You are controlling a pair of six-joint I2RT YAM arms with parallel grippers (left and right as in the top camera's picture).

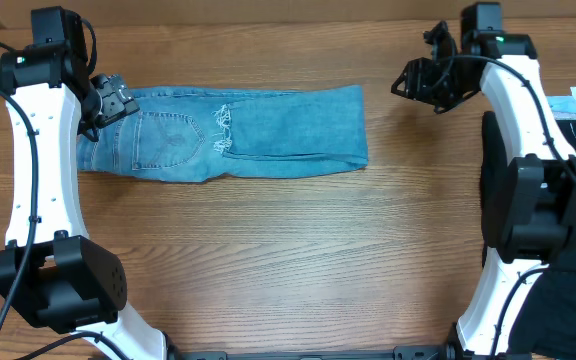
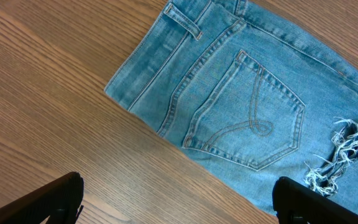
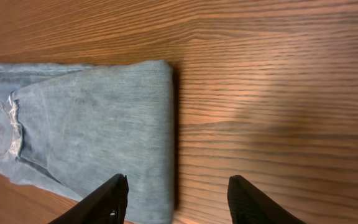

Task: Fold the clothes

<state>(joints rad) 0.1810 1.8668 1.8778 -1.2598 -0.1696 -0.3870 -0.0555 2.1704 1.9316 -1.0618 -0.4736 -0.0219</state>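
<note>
The jeans (image 1: 248, 130) lie flat on the table (image 1: 288, 250), doubled into a short band. The left gripper (image 2: 178, 202) has its fingers wide apart and empty, with the waistband (image 2: 148, 74) and back pocket (image 2: 247, 118) just ahead of them. The right gripper (image 3: 178, 199) is also parted and empty, the folded edge (image 3: 165, 124) ahead of one finger. Another fold looks due: pinch every layer at the edge, lift low, carry it straight over, match corners

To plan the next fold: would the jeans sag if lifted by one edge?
Probably yes: the jeans lie flat in soft folded layers. Likely heavy, being thick stitched denim. Pushed across the wooden table, they may bunch up.
</note>
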